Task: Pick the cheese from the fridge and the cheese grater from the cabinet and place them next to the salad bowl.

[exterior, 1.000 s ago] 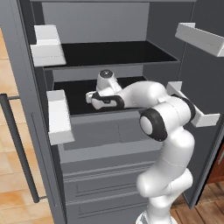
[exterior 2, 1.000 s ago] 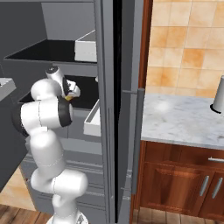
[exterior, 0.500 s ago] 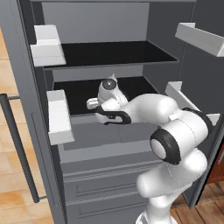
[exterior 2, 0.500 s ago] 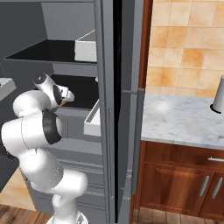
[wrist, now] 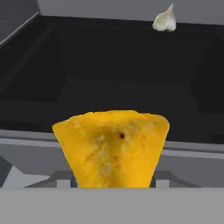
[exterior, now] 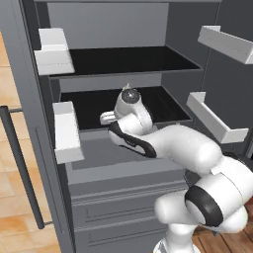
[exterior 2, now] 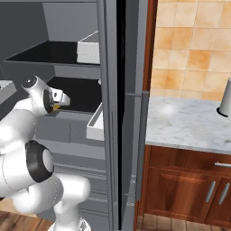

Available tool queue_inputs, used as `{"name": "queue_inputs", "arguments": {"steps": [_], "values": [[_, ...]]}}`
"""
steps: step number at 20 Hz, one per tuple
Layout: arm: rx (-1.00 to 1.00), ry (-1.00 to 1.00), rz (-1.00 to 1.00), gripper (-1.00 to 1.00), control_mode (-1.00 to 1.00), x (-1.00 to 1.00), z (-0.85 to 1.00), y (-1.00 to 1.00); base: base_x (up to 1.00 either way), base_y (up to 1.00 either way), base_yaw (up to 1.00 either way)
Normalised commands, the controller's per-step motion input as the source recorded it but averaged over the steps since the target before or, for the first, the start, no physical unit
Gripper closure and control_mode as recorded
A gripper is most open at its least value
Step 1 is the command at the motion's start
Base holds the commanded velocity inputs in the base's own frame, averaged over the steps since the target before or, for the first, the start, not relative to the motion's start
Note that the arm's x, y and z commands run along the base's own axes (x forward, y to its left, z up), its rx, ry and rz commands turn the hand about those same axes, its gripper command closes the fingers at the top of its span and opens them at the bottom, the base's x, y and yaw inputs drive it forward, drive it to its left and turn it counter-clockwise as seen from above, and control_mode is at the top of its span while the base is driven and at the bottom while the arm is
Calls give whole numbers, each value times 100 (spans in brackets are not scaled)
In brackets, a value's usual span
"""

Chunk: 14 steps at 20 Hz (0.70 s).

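Note:
The cheese, a yellow-orange wedge, fills the low middle of the hand view, and my gripper is shut on it; the wedge hides the fingertips. In the right base view a small orange bit of the cheese shows under the gripper, which hangs at the front of the fridge's middle shelf. My hand points into the open fridge above the grey drawers. The black shelf lies beyond the wedge.
A small pale whitish lump lies at the back of the shelf. White door bins flank my arm on both sides. Right of the fridge is a marble counter over dark wood cabinets, with a grey object at the edge.
The hand has drawn back and slightly down from the shelf with the cheese in it, and the elbow has swung out toward the cameras.

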Motion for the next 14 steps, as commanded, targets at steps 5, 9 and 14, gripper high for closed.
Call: {"name": "queue_inputs", "arguments": {"steps": [5, 9, 14], "values": [[0, 0, 0, 100, -100, -62, 49, 0, 0, 0, 0], [0, 0, 0, 100, -100, -58, 45, 0, 0, 0, 0], [0, 0, 0, 100, -100, -55, 39, -1, 0, 0, 0]]}}
